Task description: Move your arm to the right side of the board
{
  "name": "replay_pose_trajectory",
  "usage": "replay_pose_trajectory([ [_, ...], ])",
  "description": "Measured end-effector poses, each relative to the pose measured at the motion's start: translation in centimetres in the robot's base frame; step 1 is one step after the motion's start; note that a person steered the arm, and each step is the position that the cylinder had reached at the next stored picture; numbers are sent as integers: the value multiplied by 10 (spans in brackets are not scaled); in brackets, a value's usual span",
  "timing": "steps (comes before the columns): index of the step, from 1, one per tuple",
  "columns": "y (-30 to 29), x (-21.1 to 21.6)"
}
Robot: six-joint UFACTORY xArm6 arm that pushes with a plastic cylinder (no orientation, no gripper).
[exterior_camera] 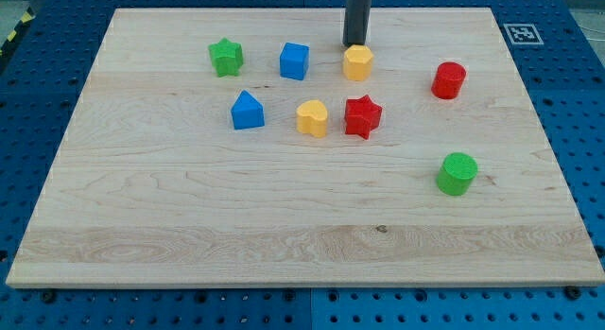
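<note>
My tip (354, 45) is near the view's top, just above the yellow hexagon block (357, 62) and close to touching it. The rod comes down from the view's top edge. The blue cube (294, 60) lies left of the tip and the green star (226, 58) further left. The red cylinder (449, 80) is to the tip's right. Lower down are the blue house-shaped block (248, 111), the yellow heart (312, 117) and the red star (362, 116). The green cylinder (458, 173) stands at the right.
The wooden board (284, 226) lies on a blue pegboard table. A black-and-white marker tag (521, 33) sits at the board's top right corner.
</note>
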State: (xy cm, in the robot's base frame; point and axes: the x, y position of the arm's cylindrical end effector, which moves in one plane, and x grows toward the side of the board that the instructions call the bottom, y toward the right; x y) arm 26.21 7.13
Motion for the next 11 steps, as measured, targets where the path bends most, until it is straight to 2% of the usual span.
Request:
replay_pose_trajectory([
  [1,9,-26],
  [5,118,-30],
  [7,126,-30],
  [11,183,12],
])
